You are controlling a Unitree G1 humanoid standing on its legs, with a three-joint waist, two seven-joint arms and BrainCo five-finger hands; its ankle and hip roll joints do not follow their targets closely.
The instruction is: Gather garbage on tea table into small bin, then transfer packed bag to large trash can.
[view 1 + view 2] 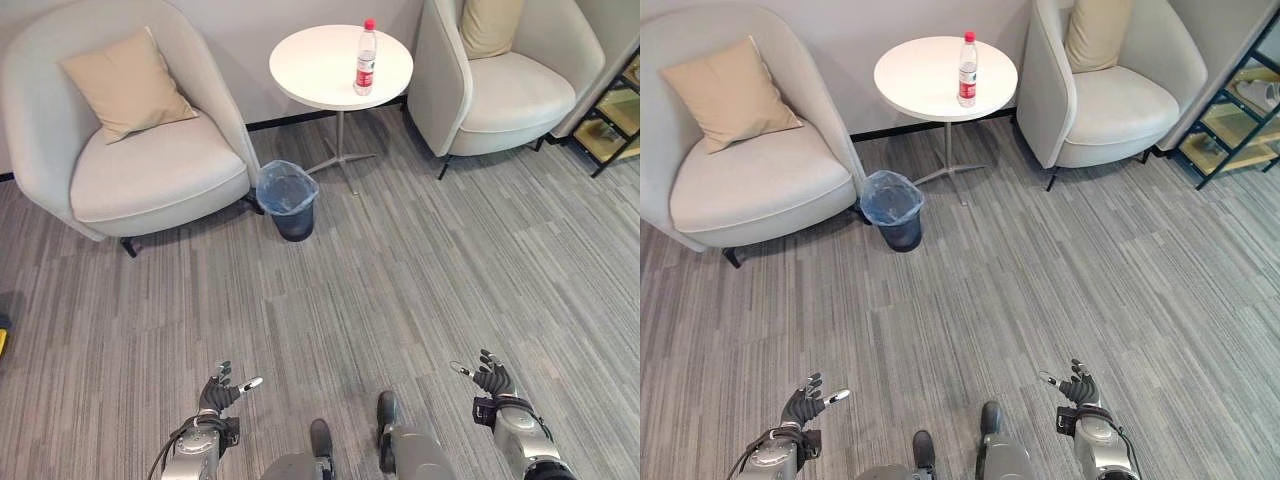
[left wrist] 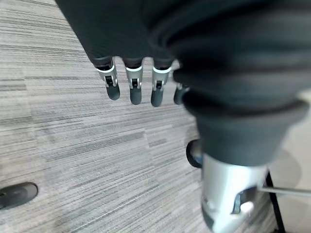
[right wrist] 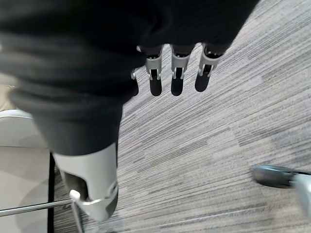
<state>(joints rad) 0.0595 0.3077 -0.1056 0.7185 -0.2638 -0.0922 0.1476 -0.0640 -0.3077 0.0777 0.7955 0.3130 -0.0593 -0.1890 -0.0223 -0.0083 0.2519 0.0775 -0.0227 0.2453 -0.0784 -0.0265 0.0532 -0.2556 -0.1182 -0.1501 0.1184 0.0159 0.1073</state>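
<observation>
both hands, left hand [image 1: 218, 392] and right hand [image 1: 492, 378], hang with fingers straight and empty, low over the grey striped carpet [image 1: 400, 280]. gathering hasn't begun, i judge: the clear plastic bottle with red cap and label [image 1: 366, 58] stands near the right edge of the round white tabletop [image 1: 310, 62], the small dark bin lined with a blue bag [image 1: 288, 200] on the carpet beside its base. next comes walking up between the two pale armchairs [image 1: 130, 150] to reach the bottle.

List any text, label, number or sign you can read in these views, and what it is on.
Nothing here can be read.
The bottle on the round table has a red label with white print, too small to read.
No print shows on the bin, armchairs or cushions.
</observation>
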